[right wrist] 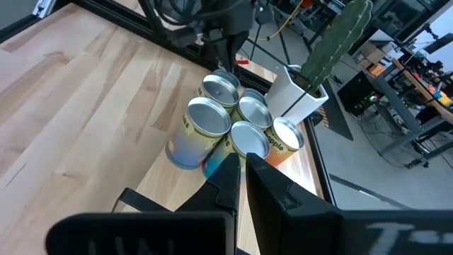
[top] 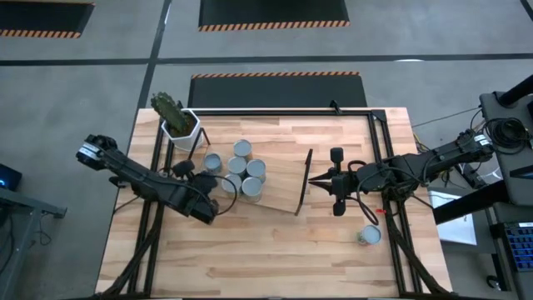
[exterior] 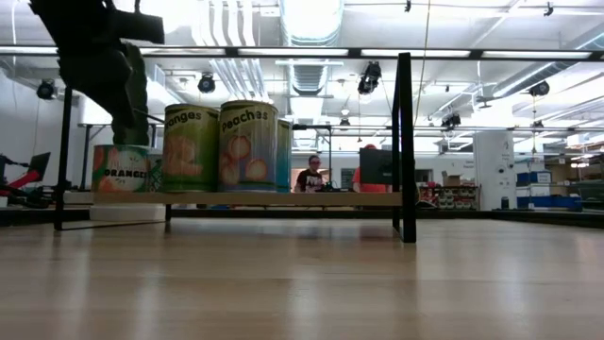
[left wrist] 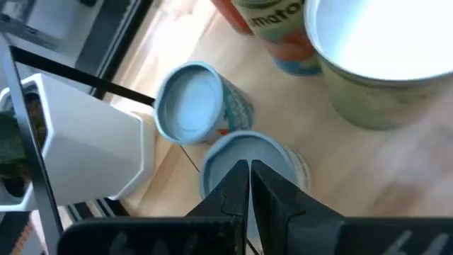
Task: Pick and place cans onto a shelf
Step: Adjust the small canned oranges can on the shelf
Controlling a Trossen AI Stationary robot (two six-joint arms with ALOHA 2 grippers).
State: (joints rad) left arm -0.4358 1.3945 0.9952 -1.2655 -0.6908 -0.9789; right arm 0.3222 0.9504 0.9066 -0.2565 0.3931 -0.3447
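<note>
Your left claw [left wrist: 249, 185] is hovering clenched and empty over the cans [top: 237, 173] clustered on the shelf [top: 283, 179]. One stray can [top: 369, 236] is standing on the bench [top: 275, 258]. Your right claw [top: 315, 179], likewise clenched, is needing to spread and reach it.

Two black jointed arms trailing black cables, white-banded bases.

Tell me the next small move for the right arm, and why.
Probably pull the right gripper back from the shelf and swing it toward the lone can on the bare table near its own side. Its fingers are shut on nothing, the other cans are already grouped on the shelf, and the left gripper hangs over that cluster.
</note>
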